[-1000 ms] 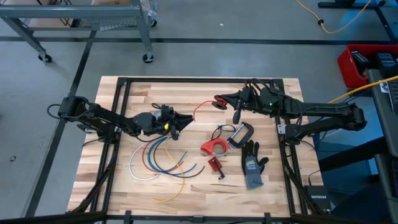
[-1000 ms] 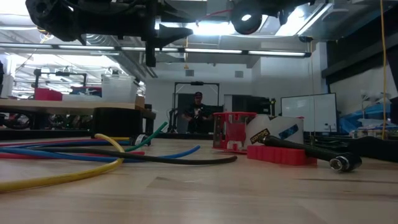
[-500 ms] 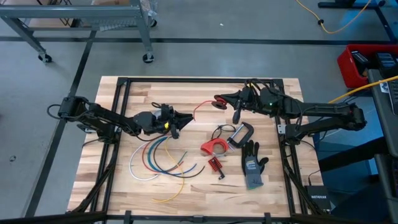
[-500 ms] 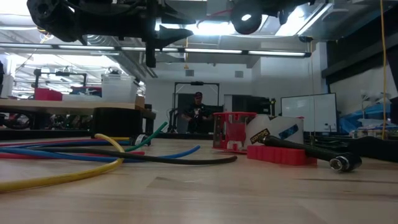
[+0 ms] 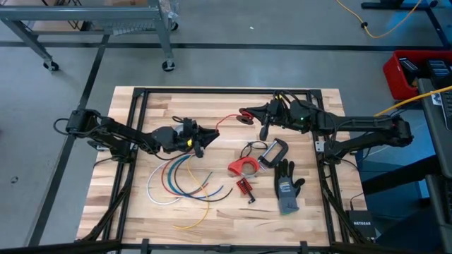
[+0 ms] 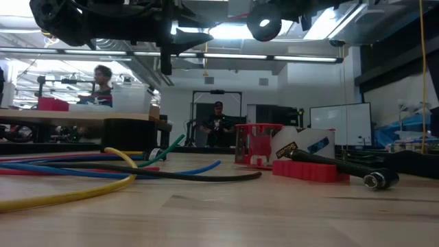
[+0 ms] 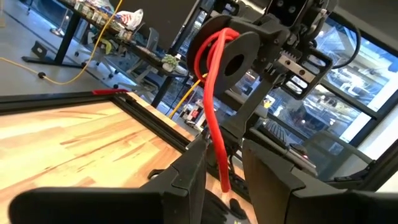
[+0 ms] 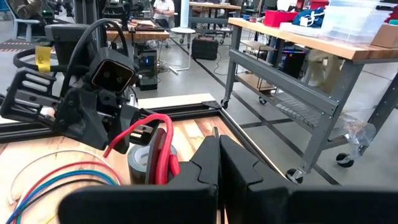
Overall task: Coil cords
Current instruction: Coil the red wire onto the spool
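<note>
The red cord (image 5: 224, 118) spans between my two grippers above the table's far middle. My left gripper (image 5: 210, 132) is part open around its one end. My right gripper (image 5: 245, 115) has its fingers together, with red loops (image 8: 165, 149) around a dark grey roll (image 8: 140, 164) beside them. The loops also show in the left wrist view (image 7: 210, 45). The other cords (image 5: 178, 182), white, blue, red, green and yellow, lie in curved arcs on the table near my left gripper. My left gripper has the red cord's free end (image 7: 221, 175) between its two open fingers, which come level from the table's left. The cord runs on from the fingers, gently curved and clear of the table, to the loops at my right gripper. My right gripper carries the red loops and the grey roll (image 5: 247, 117) clear of the table, coming level from the table's right. Its own fingers (image 8: 205, 163) hide where they take hold.
A black clamp (image 5: 275, 151), a red holder (image 5: 243, 167), a small red part (image 5: 245, 186) and a grey glove (image 5: 286, 188) lie right of the middle. A black frame (image 5: 212, 91) borders the wooden table. People stand in the room behind (image 6: 218, 123).
My right gripper has gone a little toward the table's left, toward my left gripper, with the red loops. The cord's free span between the grippers is shorter.
</note>
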